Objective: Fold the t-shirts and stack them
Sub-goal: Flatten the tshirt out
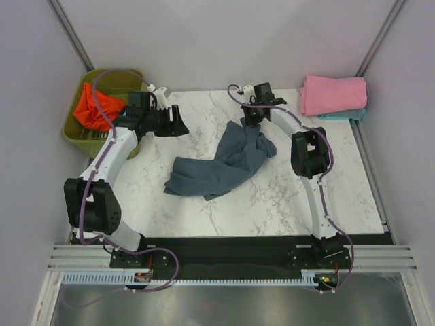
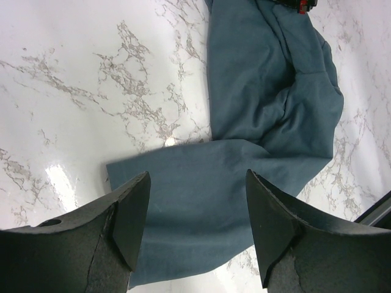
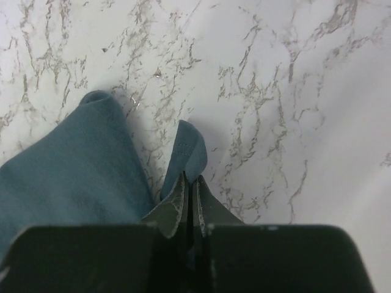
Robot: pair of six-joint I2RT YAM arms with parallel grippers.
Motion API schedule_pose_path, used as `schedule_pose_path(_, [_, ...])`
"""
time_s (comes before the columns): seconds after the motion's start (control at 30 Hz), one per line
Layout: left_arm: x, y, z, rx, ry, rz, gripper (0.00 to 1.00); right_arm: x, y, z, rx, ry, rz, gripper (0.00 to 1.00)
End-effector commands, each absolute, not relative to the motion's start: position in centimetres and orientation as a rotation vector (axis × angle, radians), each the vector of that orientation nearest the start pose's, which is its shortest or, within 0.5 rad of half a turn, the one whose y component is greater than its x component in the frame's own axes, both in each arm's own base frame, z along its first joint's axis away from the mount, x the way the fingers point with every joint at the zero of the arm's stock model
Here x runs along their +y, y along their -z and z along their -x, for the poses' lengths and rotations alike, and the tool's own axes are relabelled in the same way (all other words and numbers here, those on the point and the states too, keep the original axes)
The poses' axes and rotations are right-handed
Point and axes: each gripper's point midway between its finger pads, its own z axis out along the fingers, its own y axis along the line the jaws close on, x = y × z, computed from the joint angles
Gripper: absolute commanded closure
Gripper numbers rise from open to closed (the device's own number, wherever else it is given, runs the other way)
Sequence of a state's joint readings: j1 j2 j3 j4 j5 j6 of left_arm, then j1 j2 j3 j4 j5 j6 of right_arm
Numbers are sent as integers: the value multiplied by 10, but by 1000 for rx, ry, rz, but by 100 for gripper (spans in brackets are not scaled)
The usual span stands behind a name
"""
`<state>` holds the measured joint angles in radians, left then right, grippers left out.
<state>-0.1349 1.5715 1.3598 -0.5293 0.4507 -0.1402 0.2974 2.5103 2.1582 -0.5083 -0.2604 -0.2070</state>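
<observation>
I count one table (image 1: 272, 204), one bin, four t-shirts and two claws. The slate blue-grey t-shirt (image 1: 221, 166) lies crumpled mid-table. The olive bin (image 1: 75, 132), off the far left corner, holds the orange-red t-shirt (image 1: 95, 109). The pink t-shirt (image 1: 333, 94) sits folded on the teal t-shirt (image 1: 343, 115) at the far right corner. Left claw (image 2: 195, 220): spread wide, empty, above the slate blue-grey t-shirt. Right claw (image 3: 189, 186): clenched on a fold of it.
</observation>
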Motion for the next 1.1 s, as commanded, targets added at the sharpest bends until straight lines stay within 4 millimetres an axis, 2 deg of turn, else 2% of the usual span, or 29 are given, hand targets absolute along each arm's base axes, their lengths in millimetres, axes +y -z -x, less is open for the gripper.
schedule_pose_path(0.0, [-140,-223,-400,2234,678,-257,28,215,-127,-589,2129,-287,712,100])
schedule_pose_path(0.03, [-141,-226,-401,2230,687,-247,28,214,-158,-586,2080,-276,714,100])
schedule_pose_path(0.1, [-143,-227,-400,2232,704,-234,29,215,-193,-579,2025,-267,721,100])
schedule_pose_path(0.13, [-145,-226,-399,2238,717,-228,29,211,-232,-572,1959,-250,721,100])
schedule_pose_path(0.23, [-149,-219,-395,2255,761,-235,30,211,-283,-552,1880,-236,736,100])
schedule_pose_path(0.27, [-150,-218,-396,2259,761,-234,30,212,-315,-538,1823,-233,740,100])
schedule_pose_path(0.33, [-155,-222,-394,2258,813,-215,30,209,-343,-521,1787,-219,730,100])
schedule_pose_path(0.37, [-156,-226,-394,2252,824,-210,30,206,-368,-504,1751,-190,716,100])
schedule_pose_path(0.4, [-158,-229,-392,2249,840,-211,30,202,-378,-493,1742,-167,706,100])
schedule_pose_path(0.43, [-159,-239,-391,2231,850,-211,30,194,-407,-468,1699,-150,692,100])
schedule_pose_path(0.47, [-160,-244,-389,2222,856,-217,30,189,-399,-456,1728,-133,691,100])
schedule_pose_path(0.5, [-160,-248,-389,2211,856,-229,30,183,-403,-443,1729,-132,686,100])
schedule_pose_path(0.53, [-160,-254,-387,2199,852,-241,30,169,-421,-417,1708,-120,665,100])
schedule_pose_path(0.57, [-160,-256,-386,2193,849,-253,30,162,-405,-406,1758,-114,665,100])
schedule_pose_path(0.6, [-158,-256,-386,2194,841,-256,30,157,-400,-392,1783,-112,666,100])
schedule_pose_path(0.63, [-157,-257,-386,2191,833,-263,30,146,-398,-366,1816,-111,674,100])
schedule_pose_path(0.67, [-156,-261,-385,2182,824,-261,30,141,-376,-353,1882,-113,689,100])
schedule_pose_path(0.7, [-156,-264,-384,2176,824,-259,30,132,-365,-342,1929,-101,672,100])
schedule_pose_path(0.73, [-157,-265,-383,2168,827,-265,29,121,-363,-319,1948,-90,663,100])
schedule_pose_path(0.77, [-157,-268,-382,2162,831,-267,29,113,-334,-310,2017,-79,667,92])
schedule_pose_path(0.8, [-158,-270,-382,2157,833,-271,29,104,-325,-302,2039,-51,654,75])
schedule_pose_path(0.83, [-158,-273,-381,2152,833,-274,29,99,-321,-290,2044,-50,650,40])
schedule_pose_path(0.87, [-158,-274,-381,2150,836,-273,29,97,-309,-286,2077,-49,647,29])
schedule_pose_path(0.93, [-159,-277,-378,2149,846,-271,29,100,-308,-287,2083,-70,623,21])
schedule_pose_path(1.0, [-158,-276,-376,2153,849,-261,29,105,-324,-297,2044,-89,605,16])
schedule_pose_path(1.03, [-158,-272,-375,2163,850,-256,29,112,-325,-311,2037,-95,608,14])
schedule_pose_path(1.07, [-157,-270,-375,2170,846,-250,29,115,-335,-320,2007,-91,607,14])
